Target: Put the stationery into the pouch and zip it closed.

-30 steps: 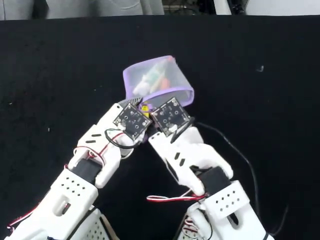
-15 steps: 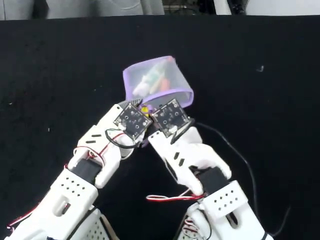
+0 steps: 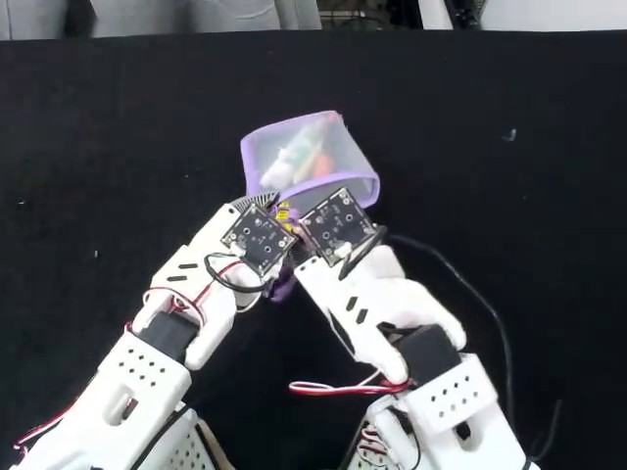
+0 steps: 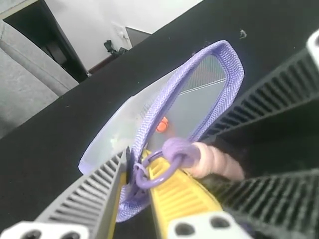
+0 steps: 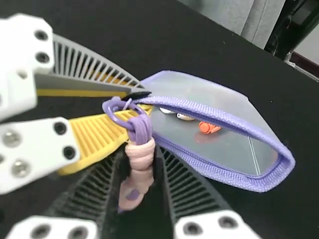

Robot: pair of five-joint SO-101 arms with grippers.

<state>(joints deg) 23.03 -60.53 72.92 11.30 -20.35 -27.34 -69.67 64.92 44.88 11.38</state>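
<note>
The translucent purple pouch [image 3: 312,157] lies mid-table with pens and other stationery [image 3: 297,153] inside; an orange piece [image 5: 209,127] shows through its wall. Both arms meet at its near end. My left gripper [image 4: 134,172], with one grey and one yellow finger, is shut on the pouch's purple edge [image 4: 149,117] beside the zipper ring. My right gripper [image 5: 139,149], with black ribbed fingers, is closing on the pink and purple zipper pull cord [image 5: 138,159], seen too in the left wrist view [image 4: 212,162]. The pouch mouth gapes open beyond the slider.
Black cloth covers the table [image 3: 509,117], with free room on every side of the pouch. A black cable [image 3: 470,299] trails to the right of the right arm. The table's far edge [image 3: 147,35] runs along the back.
The right arm has shifted slightly to the right near its elbow. The pouch and the left arm hold the same place.
</note>
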